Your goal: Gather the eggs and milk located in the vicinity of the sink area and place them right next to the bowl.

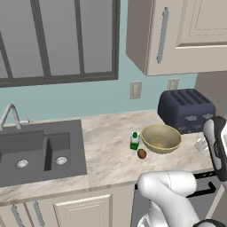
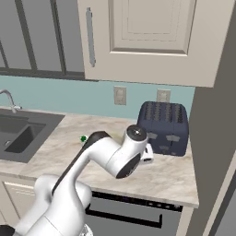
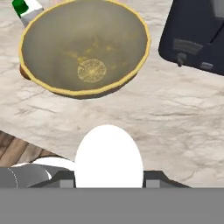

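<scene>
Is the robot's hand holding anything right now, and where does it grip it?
Yes, a white egg, pinched at its lower end between the fingers, above the counter near the bowl.

Kitchen interior: pale teal wall (image 1: 88, 99) with two outlets (image 1: 135, 89); dark-framed window (image 1: 57, 40); cream upper cabinets (image 2: 147, 37); marbled beige countertop (image 1: 111, 150); dark blue toaster (image 1: 186, 110); cream lower cabinet doors (image 1: 84, 210).

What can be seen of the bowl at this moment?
The bowl is wide, shallow and round, olive-tan with a brighter yellow rim and a faint circular mark at its bottom. It looks smooth and holds nothing. It stands upright on the marble-look counter, in front of the dark toaster. The milk and the brown egg sit close on one side; whether they touch it is unclear.
</scene>
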Available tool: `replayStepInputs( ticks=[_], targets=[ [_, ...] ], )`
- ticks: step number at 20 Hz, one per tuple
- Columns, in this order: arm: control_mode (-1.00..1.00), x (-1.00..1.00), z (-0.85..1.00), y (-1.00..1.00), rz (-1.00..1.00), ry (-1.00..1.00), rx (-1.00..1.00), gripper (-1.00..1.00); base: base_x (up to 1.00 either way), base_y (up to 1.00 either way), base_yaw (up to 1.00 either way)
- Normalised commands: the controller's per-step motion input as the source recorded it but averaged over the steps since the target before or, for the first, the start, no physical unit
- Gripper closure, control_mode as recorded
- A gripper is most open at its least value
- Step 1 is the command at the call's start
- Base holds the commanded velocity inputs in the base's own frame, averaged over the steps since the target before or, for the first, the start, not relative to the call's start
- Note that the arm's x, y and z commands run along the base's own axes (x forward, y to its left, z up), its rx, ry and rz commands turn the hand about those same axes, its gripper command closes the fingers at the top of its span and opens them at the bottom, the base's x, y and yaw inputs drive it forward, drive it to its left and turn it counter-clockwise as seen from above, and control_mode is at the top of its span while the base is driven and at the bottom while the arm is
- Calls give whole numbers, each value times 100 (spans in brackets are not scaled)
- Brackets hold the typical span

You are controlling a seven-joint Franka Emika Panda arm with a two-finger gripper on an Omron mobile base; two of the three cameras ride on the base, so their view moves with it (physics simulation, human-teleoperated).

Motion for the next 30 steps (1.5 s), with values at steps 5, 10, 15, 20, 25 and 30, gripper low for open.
replayStepInputs(
  ticks=[5, 10, 15, 20, 25, 30],
  targets=[
    [-100, 11, -41, 0, 9, -1, 5, 100, 0, 0, 0],
    [-100, 2, -34, -1, 7, -7, 10, 100, 0, 0, 0],
    [-100, 12, -21, -7, 9, -19, 9, 100, 0, 0, 0],
    [-100, 19, -7, 0, 9, -12, 2, 100, 0, 0, 0],
    [-100, 12, 0, 0, 0, 0, 0, 100, 0, 0, 0],
    [-100, 19, 0, 2, 0, 0, 0, 100, 0, 0, 0]
  ],
)
